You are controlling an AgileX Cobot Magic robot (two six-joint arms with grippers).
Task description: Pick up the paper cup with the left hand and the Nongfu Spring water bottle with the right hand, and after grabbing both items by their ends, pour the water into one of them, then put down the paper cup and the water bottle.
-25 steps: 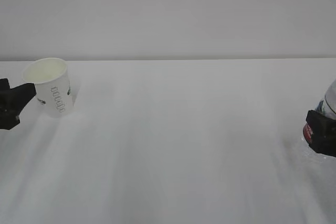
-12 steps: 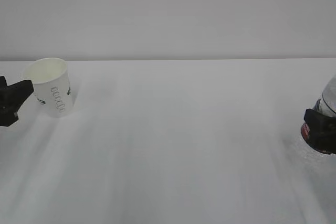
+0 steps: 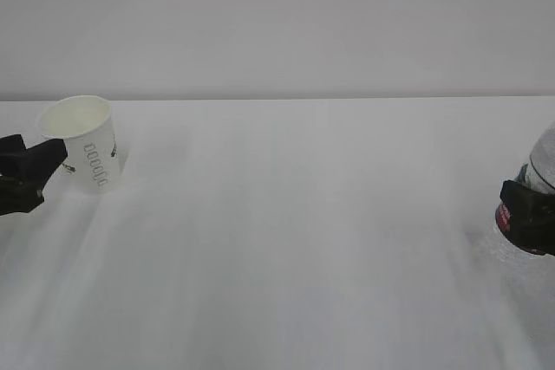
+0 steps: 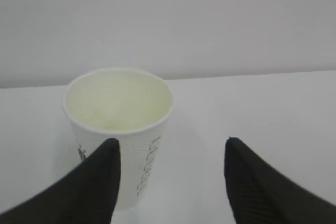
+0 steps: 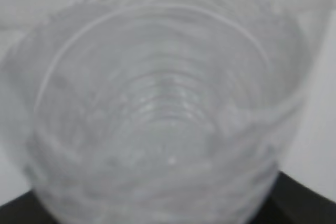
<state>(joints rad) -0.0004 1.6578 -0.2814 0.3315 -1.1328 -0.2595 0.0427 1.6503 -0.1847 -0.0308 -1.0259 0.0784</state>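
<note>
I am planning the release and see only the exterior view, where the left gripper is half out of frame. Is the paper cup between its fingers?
Observer: Not centred. In the left wrist view, the paper cup stands at one finger of the left gripper. The other finger is apart from it.
Operator: Is there water in the cup?
Observer: I see only a cream inside; no clear pool shows.
Operator: And the bottle?
Observer: The Nongfu Spring water bottle fills the right wrist view, clear and ribbed, with black parts of the right gripper at both lower corners.
</note>
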